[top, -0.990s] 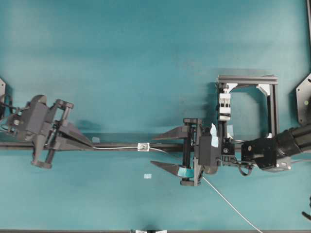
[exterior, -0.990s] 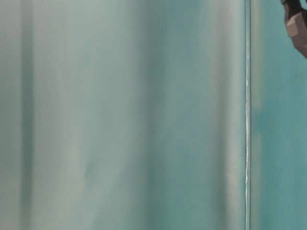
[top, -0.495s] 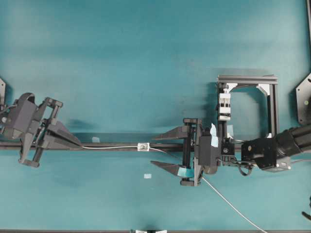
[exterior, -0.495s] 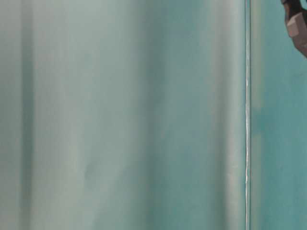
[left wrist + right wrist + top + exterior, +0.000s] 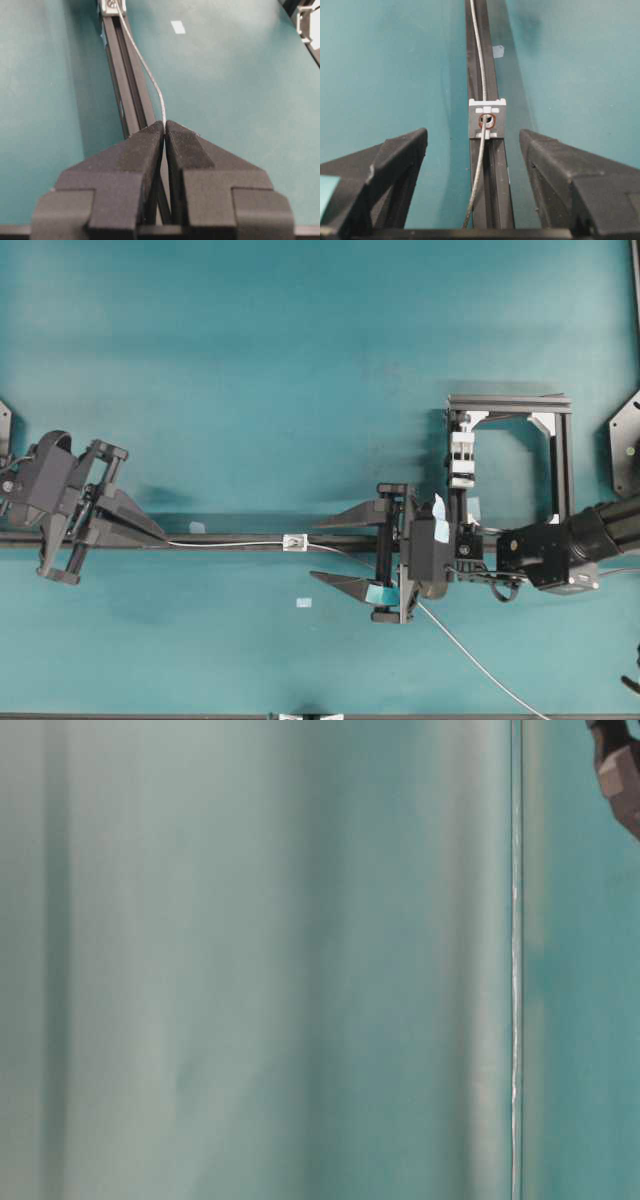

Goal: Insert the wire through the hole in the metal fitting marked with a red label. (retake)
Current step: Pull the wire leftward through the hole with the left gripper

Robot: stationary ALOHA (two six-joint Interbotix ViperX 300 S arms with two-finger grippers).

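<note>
The wire runs along the black rail from my left gripper, which is shut on its end. It passes through the red-ringed hole of the small silvery metal fitting and trails off right and down under the right arm. In the left wrist view the fingertips pinch the wire, with the fitting far ahead. My right gripper stands open just right of the fitting, astride the rail. In its wrist view the fitting sits ahead of the gripper, and the wire threads it.
A black frame carrying a white clamp block stands behind the right arm. A pale sticker lies in front of the rail, and a smaller one lies behind it. The table-level view is mostly blurred teal, with a dark piece in the top right corner.
The left gripper has moved left along the rail with the wire pinched in it, then stopped. The right gripper has not moved.
</note>
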